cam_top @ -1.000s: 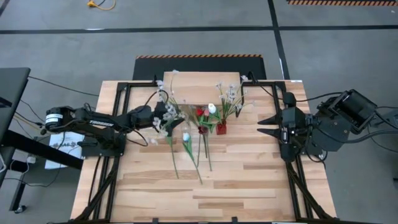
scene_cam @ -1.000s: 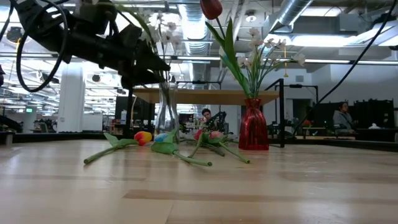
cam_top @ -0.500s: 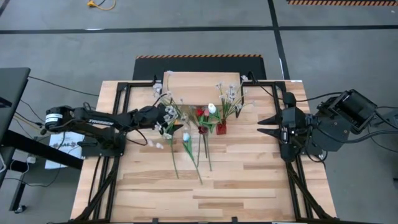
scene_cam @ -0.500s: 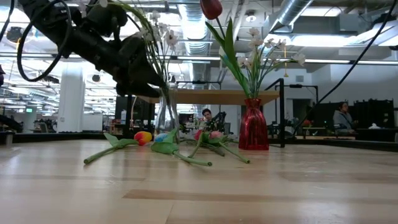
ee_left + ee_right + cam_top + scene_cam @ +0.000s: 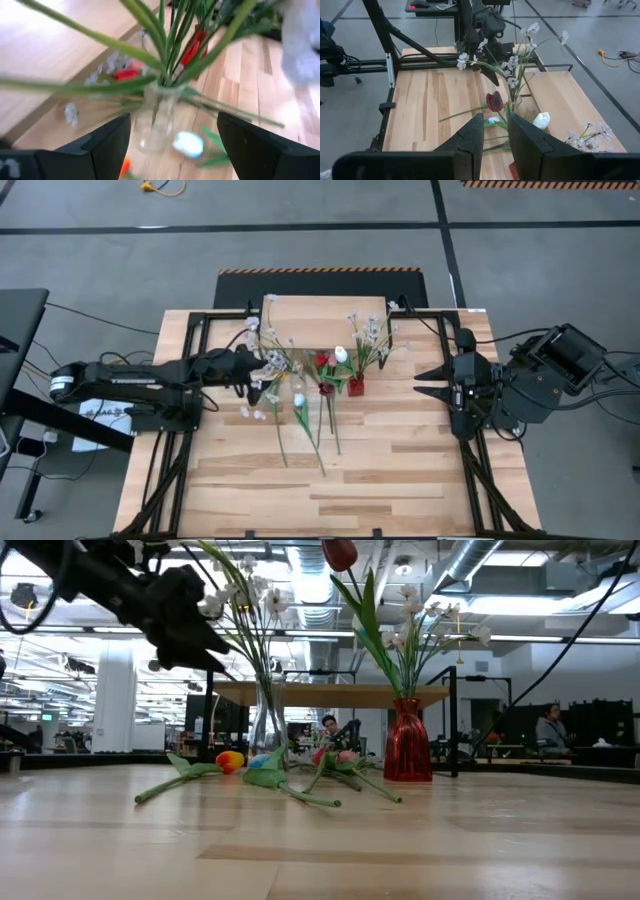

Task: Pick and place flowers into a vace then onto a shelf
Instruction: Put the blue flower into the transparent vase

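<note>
A clear glass vase [image 5: 265, 726] stands on the table with white-lilac sprays [image 5: 240, 595] in it; it also shows in the left wrist view [image 5: 154, 127]. My left gripper [image 5: 249, 369] hangs open just left of the sprays, above the table, touching nothing; the vase shows ahead between its fingers [image 5: 174, 118]. A red vase [image 5: 407, 740] next to the shelf [image 5: 325, 318] holds a red tulip [image 5: 340, 554] and sprays. Several tulips [image 5: 300, 412] lie flat on the table. My right gripper [image 5: 416, 382] waits nearly closed at the table's right side.
The shelf's black legs [image 5: 455, 720] stand just behind the red vase. Black frame rails [image 5: 190, 370] run along both table sides. The near half of the table [image 5: 330, 490] holds nothing but tulip stems. People sit in the room behind [image 5: 552, 725].
My left gripper has drawn back from the clear vase toward the table's left edge. The sprays stay standing in the vase.
</note>
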### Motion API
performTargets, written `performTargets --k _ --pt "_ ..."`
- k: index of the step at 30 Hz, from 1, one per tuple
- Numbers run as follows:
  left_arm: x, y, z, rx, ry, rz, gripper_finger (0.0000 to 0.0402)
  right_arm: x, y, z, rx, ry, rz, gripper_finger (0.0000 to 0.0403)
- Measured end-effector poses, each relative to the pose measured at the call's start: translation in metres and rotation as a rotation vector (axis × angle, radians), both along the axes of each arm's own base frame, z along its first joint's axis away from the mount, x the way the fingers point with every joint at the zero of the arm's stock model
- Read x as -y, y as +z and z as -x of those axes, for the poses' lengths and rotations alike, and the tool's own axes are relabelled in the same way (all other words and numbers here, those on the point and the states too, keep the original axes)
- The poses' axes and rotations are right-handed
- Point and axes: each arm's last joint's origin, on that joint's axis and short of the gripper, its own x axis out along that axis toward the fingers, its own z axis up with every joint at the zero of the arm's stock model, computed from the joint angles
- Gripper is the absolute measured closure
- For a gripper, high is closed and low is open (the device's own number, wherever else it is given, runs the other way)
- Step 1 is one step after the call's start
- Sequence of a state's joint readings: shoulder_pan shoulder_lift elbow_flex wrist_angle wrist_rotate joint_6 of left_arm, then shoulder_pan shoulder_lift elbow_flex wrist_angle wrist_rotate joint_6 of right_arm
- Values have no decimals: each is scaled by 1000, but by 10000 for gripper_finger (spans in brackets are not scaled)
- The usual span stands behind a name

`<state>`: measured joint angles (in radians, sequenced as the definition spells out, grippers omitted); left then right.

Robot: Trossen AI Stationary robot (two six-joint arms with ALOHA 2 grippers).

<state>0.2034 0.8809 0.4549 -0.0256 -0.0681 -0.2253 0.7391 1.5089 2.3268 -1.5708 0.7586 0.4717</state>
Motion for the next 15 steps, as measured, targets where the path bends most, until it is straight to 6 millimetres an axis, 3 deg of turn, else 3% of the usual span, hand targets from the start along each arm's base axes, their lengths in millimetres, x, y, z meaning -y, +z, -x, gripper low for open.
performTargets --k 8,15 --pt "11 9 24 -7 -18 40 115 -1 -1 0 -21 35 -17 324" --pt "18 8 33 -39 -37 71 115 -2 -1 0 -31 51 -26 324"
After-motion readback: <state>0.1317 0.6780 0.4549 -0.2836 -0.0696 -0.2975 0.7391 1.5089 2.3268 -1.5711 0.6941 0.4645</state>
